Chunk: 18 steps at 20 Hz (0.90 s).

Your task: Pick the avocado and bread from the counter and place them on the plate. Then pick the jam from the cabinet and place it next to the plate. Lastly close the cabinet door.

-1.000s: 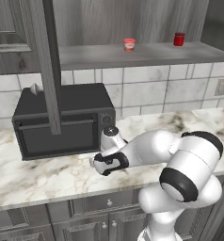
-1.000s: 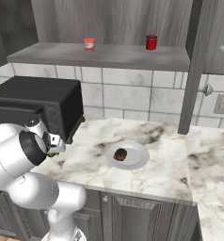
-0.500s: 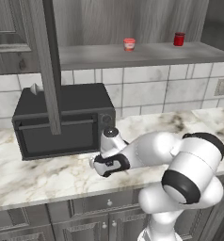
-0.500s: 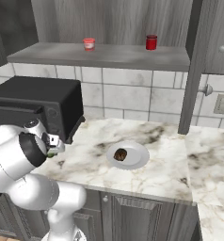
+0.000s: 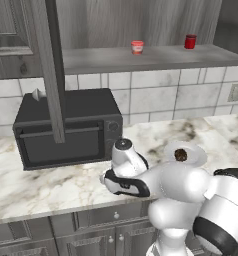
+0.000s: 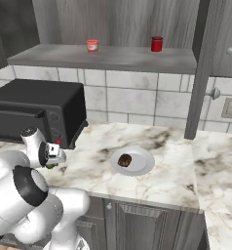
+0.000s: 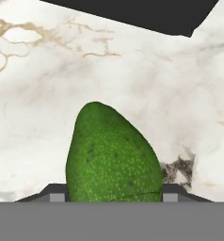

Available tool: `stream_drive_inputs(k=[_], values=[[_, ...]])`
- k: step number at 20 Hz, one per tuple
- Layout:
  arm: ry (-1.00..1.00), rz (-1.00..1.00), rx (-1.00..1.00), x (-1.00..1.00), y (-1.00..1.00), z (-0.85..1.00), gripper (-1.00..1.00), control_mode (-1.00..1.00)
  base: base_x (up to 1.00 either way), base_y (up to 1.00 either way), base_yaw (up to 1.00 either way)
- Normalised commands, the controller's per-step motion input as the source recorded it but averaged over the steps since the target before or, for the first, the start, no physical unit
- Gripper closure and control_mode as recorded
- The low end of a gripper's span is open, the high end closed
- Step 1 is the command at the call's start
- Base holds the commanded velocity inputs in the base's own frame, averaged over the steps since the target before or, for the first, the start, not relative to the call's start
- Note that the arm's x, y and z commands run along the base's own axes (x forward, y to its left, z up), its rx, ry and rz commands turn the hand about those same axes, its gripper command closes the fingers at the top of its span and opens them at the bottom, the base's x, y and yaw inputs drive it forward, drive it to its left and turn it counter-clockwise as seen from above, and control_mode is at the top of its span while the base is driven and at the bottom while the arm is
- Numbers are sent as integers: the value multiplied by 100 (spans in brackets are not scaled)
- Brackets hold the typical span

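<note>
While bread [image 6: 125,160] sits on the plate [image 6: 143,163], the tool [image 7: 113,197] grips the avocado [image 7: 113,153].

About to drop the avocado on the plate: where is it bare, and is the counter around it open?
The plate is bare right of the bread. The counter is open between plate and door post; tight by the microwave.

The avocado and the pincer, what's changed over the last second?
The pincer still holds the avocado low over the counter, beside the microwave; the arm barely shifted. Unchanged: the bread sits on the plate, the jam and the red jar stand on the cabinet shelf, and the cabinet door is open.
</note>
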Motion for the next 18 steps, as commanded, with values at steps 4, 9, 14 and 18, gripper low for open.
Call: stream_drive_inputs(k=[4, 9, 14, 18], values=[[-1, 0, 0, -43, -32, 12, 100, -100, 0, 0, 0], [0, 0, 0, -35, -39, 19, 100, -100, 0, 0, 0], [0, -1, 0, -22, -40, 25, 100, -100, 0, 0, 0], [0, -3, 0, -18, -45, 26, 100, -100, 0, 0, 0]])
